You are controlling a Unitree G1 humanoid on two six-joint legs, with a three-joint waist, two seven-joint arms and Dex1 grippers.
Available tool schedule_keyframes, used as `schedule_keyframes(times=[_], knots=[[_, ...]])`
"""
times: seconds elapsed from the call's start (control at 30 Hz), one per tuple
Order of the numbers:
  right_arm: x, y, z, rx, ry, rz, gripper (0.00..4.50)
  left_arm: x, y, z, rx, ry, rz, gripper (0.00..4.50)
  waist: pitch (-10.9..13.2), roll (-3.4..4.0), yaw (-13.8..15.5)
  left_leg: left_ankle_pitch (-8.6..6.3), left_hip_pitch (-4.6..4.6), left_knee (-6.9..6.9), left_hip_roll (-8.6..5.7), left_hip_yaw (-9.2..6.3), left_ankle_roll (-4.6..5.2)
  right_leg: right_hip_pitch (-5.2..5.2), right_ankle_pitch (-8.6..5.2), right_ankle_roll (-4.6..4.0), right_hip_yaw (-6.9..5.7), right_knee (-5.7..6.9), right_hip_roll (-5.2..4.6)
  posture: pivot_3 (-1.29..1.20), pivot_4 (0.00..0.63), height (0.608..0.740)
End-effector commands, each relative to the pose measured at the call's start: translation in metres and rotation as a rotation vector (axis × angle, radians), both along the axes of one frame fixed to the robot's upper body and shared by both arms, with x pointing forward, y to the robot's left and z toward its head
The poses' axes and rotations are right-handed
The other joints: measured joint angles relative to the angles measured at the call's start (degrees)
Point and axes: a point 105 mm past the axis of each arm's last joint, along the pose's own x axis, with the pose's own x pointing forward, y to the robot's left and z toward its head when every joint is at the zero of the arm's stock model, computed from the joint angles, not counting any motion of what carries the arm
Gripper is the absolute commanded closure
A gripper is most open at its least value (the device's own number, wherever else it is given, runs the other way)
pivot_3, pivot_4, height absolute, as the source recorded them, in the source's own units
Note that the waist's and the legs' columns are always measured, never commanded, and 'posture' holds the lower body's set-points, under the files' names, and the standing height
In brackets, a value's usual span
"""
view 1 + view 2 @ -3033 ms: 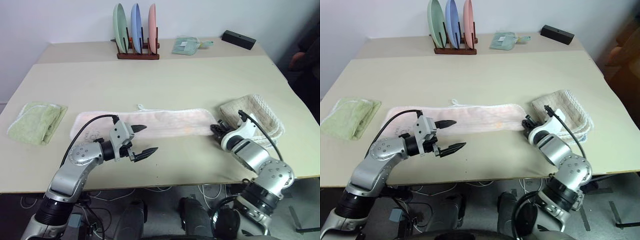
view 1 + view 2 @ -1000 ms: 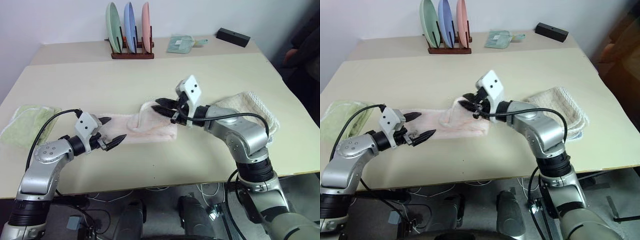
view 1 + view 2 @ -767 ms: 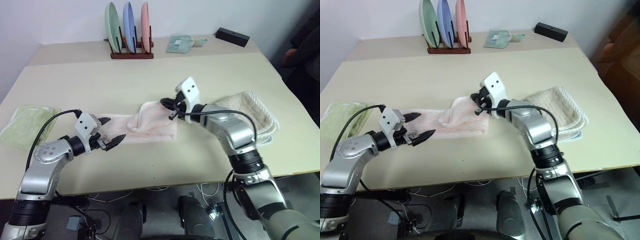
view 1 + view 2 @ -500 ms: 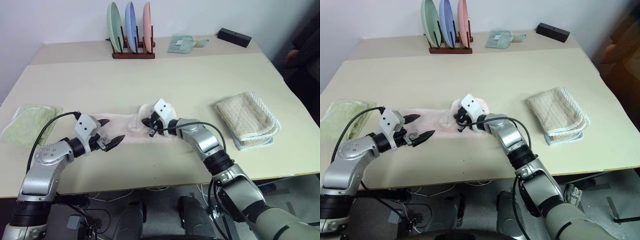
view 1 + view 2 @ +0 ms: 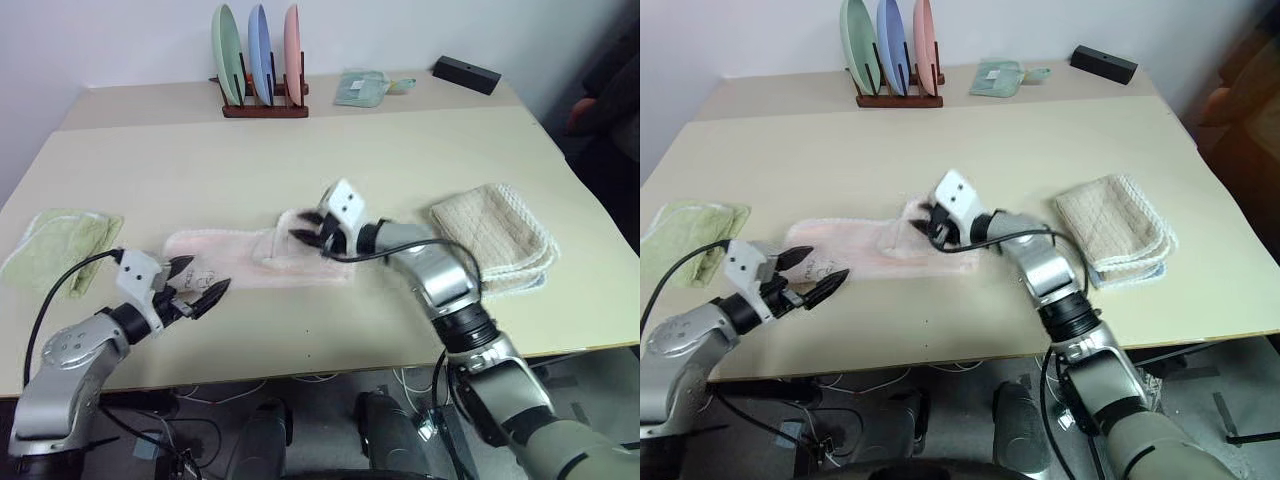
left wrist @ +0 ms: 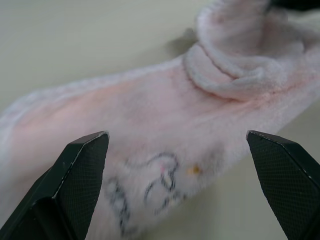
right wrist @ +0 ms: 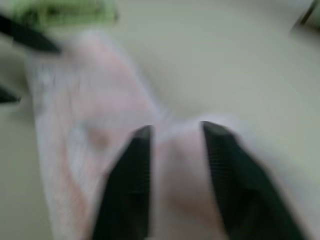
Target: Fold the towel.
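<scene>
Right gripper point(image 5: 312, 237), previously clamped on the towel point(image 5: 250, 258), now parted above the folded-over end: release under way. Left gripper point(image 5: 200, 281) open, beside unfolded end.

Right wrist view smeared by motion: right end effector point(image 7: 172, 150) fingers soft-edged over the towel point(image 7: 95, 125), contact with the raised fold unclear. Cartoon drawing point(image 6: 145, 192) partly cut off by left wrist view's edge. Green towel point(image 5: 55, 240) cropped at the frame side.
</scene>
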Motion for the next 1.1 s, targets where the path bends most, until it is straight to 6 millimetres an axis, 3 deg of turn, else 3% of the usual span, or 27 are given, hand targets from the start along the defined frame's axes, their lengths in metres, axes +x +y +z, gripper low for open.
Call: schedule_keyframes(times=[0.03, 0.1, 0.33, 0.43, 0.63, 0.8, 0.9, 1.1], knots=[[-0.023, 0.007, 0.026, 0.001, -0.092, 0.118, 1.06, -0.016, 0.001, 0.008, -0.131, 0.019, 0.039, 0.0, 0.0, 0.0, -0.1, 0.0, 0.02, 0.0, 0.0, 0.03, 0.0, 0.0, 0.0, 0.0, 0.02, -0.01, 0.0, 0.0, 0.15, 0.74], [-0.03, 0.007, 0.028, -0.028, -0.125, 0.149, 0.03, -0.024, 0.004, 0.004, -0.221, 0.06, 0.094, 0.0, 0.0, 0.0, -0.05, -0.01, 0.01, -0.01, 0.02, 0.02, 0.0, 0.0, -0.01, -0.01, 0.01, -0.01, 0.0, 0.0, 0.15, 0.74], [-0.04, 0.011, 0.017, -0.108, -0.206, 0.193, 0.03, -0.036, 0.004, -0.022, -0.549, 0.246, 0.316, 0.0, -0.03, -0.06, 0.4, 0.0, 0.01, 0.1, 0.01, 0.0, 0.0, 0.09, -0.01, -0.01, 0.0, -0.02, 0.0, 0.0, 0.15, 0.74], [-0.045, 0.014, 0.013, -0.117, -0.225, 0.216, 0.03, -0.023, 0.008, -0.028, -0.7, 0.278, 0.455, 0.0, -0.05, -0.08, 0.78, 0.0, 0.05, 0.13, 0.0, 0.0, 0.0, 0.16, -0.01, -0.01, 0.0, -0.03, -0.02, 0.0, 0.15, 0.74], [-0.051, 0.016, 0.003, -0.134, -0.227, 0.227, 0.03, 0.006, 0.006, -0.024, -0.891, 0.32, 0.524, 0.0, -0.08, -0.11, 1.83, 0.0, 0.19, 0.2, -0.03, -0.02, -0.02, 0.35, 0.0, -0.03, -0.01, -0.05, -0.02, 0.0, 0.15, 0.74], [-0.052, 0.011, -0.004, -0.15, -0.226, 0.189, 0.03, 0.025, 0.017, -0.026, -1.05, 0.327, 0.627, 0.0, -0.09, -0.12, 1.88, 0.01, 0.26, 0.17, -0.05, -0.04, -0.03, 0.44, 0.0, -0.04, -0.02, -0.1, -0.03, 0.0, 0.15, 0.74], [-0.055, 0.006, -0.01, -0.161, -0.214, 0.172, 0.0, 0.033, 0.023, -0.022, -1.087, 0.3, 0.664, 0.87, -0.09, -0.11, 1.83, 0.01, 0.27, 0.16, -0.05, -0.03, -0.03, 0.46, -0.02, -0.07, -0.02, -0.12, -0.03, 0.0, 0.15, 0.74], [-0.055, -0.001, -0.015, -0.176, -0.195, 0.142, 0.0, 0.043, 0.029, -0.008, -1.136, 0.242, 0.672, 3.92, -0.08, -0.14, 1.8, 0.01, 0.25, 0.15, -0.04, -0.03, -0.03, 0.46, -0.03, -0.09, -0.03, -0.17, -0.02, 0.0, 0.15, 0.74]])
